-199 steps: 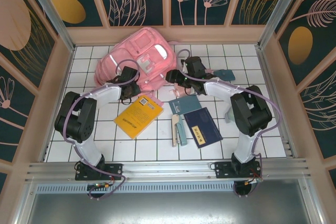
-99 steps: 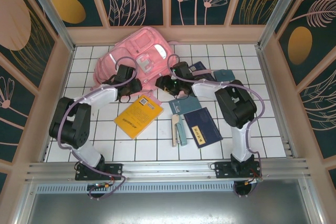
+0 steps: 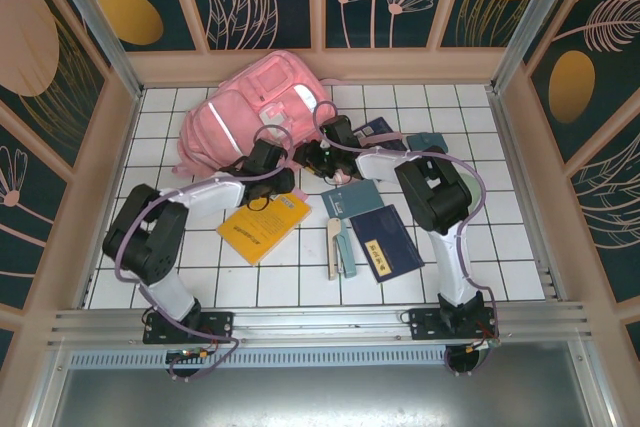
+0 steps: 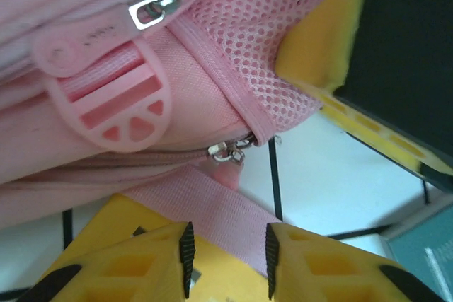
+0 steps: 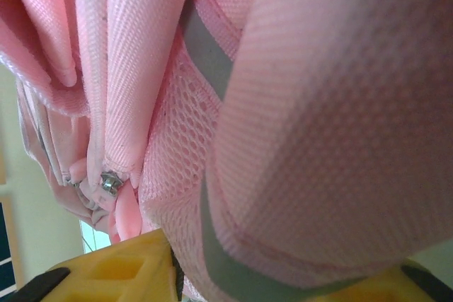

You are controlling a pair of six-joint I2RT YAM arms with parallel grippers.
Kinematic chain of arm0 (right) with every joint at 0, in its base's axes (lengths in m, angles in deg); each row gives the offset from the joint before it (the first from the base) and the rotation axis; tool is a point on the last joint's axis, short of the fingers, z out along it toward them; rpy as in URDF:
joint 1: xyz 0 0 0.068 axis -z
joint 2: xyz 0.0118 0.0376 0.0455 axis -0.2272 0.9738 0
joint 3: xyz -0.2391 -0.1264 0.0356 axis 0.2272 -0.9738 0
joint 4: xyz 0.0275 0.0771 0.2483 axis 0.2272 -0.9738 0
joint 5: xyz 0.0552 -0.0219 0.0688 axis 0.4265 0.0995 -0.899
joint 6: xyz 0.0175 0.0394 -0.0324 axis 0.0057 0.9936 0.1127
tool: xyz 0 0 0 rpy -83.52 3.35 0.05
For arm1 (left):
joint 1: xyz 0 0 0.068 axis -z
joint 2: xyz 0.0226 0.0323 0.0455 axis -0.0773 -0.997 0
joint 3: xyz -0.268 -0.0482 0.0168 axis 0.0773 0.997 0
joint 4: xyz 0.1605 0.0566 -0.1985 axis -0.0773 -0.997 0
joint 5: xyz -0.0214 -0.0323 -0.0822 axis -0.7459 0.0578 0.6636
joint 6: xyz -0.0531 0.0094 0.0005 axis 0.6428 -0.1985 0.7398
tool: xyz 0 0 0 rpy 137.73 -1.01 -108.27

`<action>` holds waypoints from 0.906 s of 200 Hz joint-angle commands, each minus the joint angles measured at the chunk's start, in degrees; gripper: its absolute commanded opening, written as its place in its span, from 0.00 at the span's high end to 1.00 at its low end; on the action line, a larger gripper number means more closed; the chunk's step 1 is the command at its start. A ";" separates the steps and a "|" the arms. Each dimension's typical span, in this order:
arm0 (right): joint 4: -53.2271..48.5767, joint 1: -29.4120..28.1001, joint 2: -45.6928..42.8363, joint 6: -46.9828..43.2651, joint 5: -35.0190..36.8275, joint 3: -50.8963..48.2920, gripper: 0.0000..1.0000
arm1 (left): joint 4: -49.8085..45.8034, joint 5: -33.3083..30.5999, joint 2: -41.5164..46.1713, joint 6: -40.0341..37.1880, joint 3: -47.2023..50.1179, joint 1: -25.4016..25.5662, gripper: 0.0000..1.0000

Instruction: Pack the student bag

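The student bag (image 3: pixel 250 112), a big pink backpack, lies at the back left of the tiled floor. My left gripper (image 3: pixel 283 183) is at its near right corner, above the yellow book (image 3: pixel 265 225). In the left wrist view this gripper (image 4: pixel 226 259) is open, with a pink strap (image 4: pixel 212 213) running under the gap and a zipper pull (image 4: pixel 228 151) just beyond. My right gripper (image 3: pixel 308 157) presses against the bag's right side. Pink mesh and a padded part with a grey strip (image 5: pixel 212 68) cover the gap between its fingers (image 5: pixel 120 270), so its grip is hidden.
A teal booklet (image 3: pixel 352 198), a dark blue book (image 3: pixel 387 242) and a stapler-like tool (image 3: pixel 342 247) lie right of the yellow book. More dark books (image 3: pixel 420 140) sit behind the right arm. Wooden walls close in the floor on three sides.
My left gripper moved right along the bag's near edge to its right corner. My right gripper moved left against the bag. The bag shifted slightly left.
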 commanded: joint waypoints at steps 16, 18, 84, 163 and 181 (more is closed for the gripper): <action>1.72 0.66 1.27 0.74 0.37 1.58 0.61 | -0.42 -5.31 -4.60 1.33 -4.12 0.81 0.68; 1.71 0.68 1.29 0.72 0.36 1.58 0.61 | -0.35 -5.38 -4.67 1.41 -4.13 0.81 0.68; 2.24 0.82 1.54 1.51 -0.36 1.29 0.65 | 0.83 -6.27 -8.86 2.34 -6.89 1.32 0.67; 2.23 0.87 1.74 1.77 -0.74 1.28 0.65 | -1.16 -7.63 -12.86 2.97 -10.41 2.00 0.66; 2.15 0.91 1.67 1.70 -0.65 1.29 0.65 | -1.77 -8.65 -13.17 3.09 -10.39 1.98 0.81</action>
